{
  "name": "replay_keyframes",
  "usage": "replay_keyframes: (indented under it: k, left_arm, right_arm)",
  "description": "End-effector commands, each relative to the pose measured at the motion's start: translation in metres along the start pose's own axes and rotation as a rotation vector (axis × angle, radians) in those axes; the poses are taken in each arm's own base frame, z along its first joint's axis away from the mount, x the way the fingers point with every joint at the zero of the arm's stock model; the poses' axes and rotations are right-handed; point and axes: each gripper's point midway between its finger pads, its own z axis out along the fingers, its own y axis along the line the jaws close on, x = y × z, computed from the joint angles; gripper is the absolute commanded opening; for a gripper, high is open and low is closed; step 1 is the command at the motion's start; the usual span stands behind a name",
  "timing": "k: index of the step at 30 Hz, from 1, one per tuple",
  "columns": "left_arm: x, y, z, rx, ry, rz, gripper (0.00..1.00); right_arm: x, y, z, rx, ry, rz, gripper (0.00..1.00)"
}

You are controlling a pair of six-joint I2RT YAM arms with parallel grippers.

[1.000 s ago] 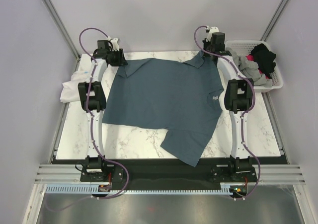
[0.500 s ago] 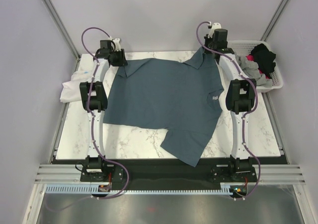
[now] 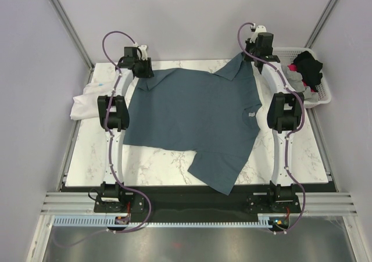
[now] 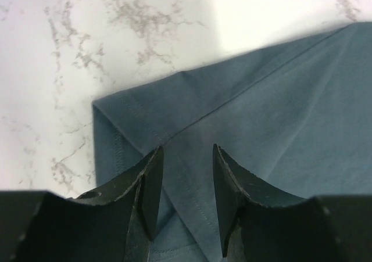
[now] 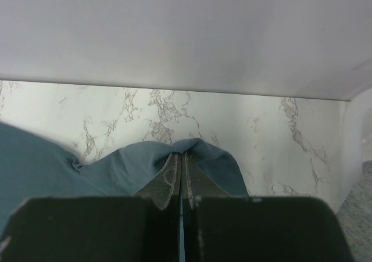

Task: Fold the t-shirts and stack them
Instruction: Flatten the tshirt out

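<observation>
Far across the white marble table (image 3: 151, 166), your right gripper (image 5: 180, 178) clamps the soft, limp slate-blue cloth t-shirt (image 3: 195, 119); your left gripper (image 4: 185, 198) hangs parted over its stitched hem (image 4: 125, 140): pinch there.

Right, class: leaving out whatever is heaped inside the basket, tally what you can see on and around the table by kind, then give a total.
Robot arms: 2 (left arm, right arm)
Slate-blue t-shirt: 1
White cloth bundle: 1
Basket: 1
Total: 5
</observation>
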Motion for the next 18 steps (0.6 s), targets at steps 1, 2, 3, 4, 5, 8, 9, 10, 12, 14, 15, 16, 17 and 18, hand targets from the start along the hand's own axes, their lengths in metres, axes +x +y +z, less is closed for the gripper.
replay_keyframes:
  k: [1,2,3,4,5,8,9,10,12,14,15,16,17,18]
  left_arm:
    - [-0.013,0.016,-0.008,-0.093,-0.030,0.028,0.47]
    - [-0.011,0.018,-0.007,-0.108,-0.027,0.030,0.47]
    - [-0.012,0.023,-0.009,-0.143,-0.030,0.037,0.47]
    - [-0.014,0.023,-0.009,-0.154,-0.034,0.046,0.47]
    - [-0.017,0.023,-0.008,-0.154,-0.045,0.050,0.48]
    - [-0.020,0.017,-0.005,-0.130,-0.055,0.062,0.48]
    - [-0.018,0.016,-0.004,-0.127,-0.047,0.063,0.49]
    - [-0.019,0.015,-0.004,-0.126,-0.052,0.060,0.49]
    - [-0.021,0.016,-0.004,-0.134,-0.057,0.060,0.48]
    - [-0.020,0.014,-0.003,-0.127,-0.056,0.063,0.48]
    - [-0.022,0.013,-0.004,-0.122,-0.060,0.064,0.48]
    - [-0.021,0.012,-0.003,-0.119,-0.057,0.065,0.47]
    - [-0.021,0.012,-0.003,-0.119,-0.057,0.066,0.47]
    - [-0.021,0.011,-0.003,-0.110,-0.059,0.070,0.43]
  right_arm:
    - [-0.059,0.016,-0.024,-0.044,-0.116,0.013,0.00]
    - [-0.059,0.015,-0.025,-0.043,-0.116,0.015,0.00]
    - [-0.059,0.016,-0.025,-0.043,-0.118,0.016,0.00]
    - [-0.060,0.016,-0.027,-0.043,-0.116,0.015,0.00]
    - [-0.061,0.016,-0.028,-0.043,-0.118,0.013,0.00]
    - [-0.063,0.016,-0.030,-0.042,-0.121,0.013,0.00]
    - [-0.064,0.016,-0.030,-0.042,-0.124,0.012,0.00]
    - [-0.063,0.016,-0.030,-0.042,-0.121,0.013,0.00]
    - [-0.063,0.016,-0.031,-0.041,-0.121,0.014,0.00]
    - [-0.064,0.017,-0.031,-0.044,-0.122,0.015,0.00]
    - [-0.063,0.017,-0.030,-0.044,-0.121,0.015,0.00]
    - [-0.064,0.017,-0.030,-0.044,-0.122,0.014,0.00]
    - [-0.063,0.018,-0.030,-0.044,-0.121,0.016,0.00]
    - [-0.063,0.019,-0.030,-0.045,-0.122,0.016,0.00]
